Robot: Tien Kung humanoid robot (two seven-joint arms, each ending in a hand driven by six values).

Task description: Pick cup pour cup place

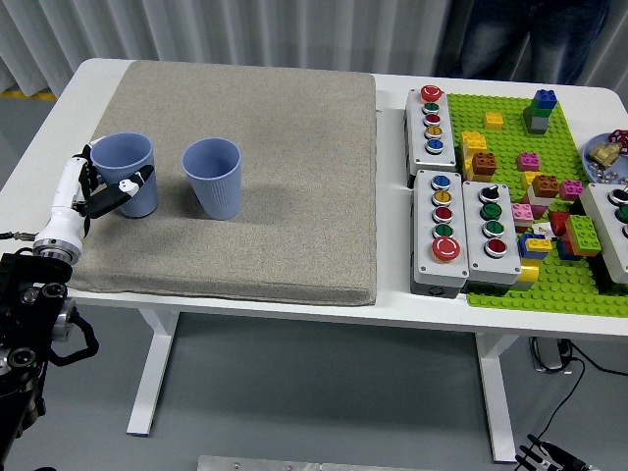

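The left hand (pixel 98 189) is wrapped around the left cup (pixel 126 173), black thumb (pixel 132 183) curled across its front wall and the fingers pressed behind its left edge, so the hand is clamped on that cup and not spread. The cup stands upright, mouth up, on the grey mat (pixel 285 186), near the mat's left edge. The relation that matters for the pour is sideways: the second cup (pixel 214 177) stands just to the right of the held one, also upright on the mat, with a clear strip of mat between them, so they are near but not touching. The left arm comes in from the left of the mat, so the receiving cup lies beyond the held cup along the arm's reach. I judge that the held cup must be lifted, carried right and tipped toward the second cup's open rim. The right hand is only partly visible, at the bottom right edge of the view. A person (pixel 520 34) stands beyond the mat's far right corner, taking no part
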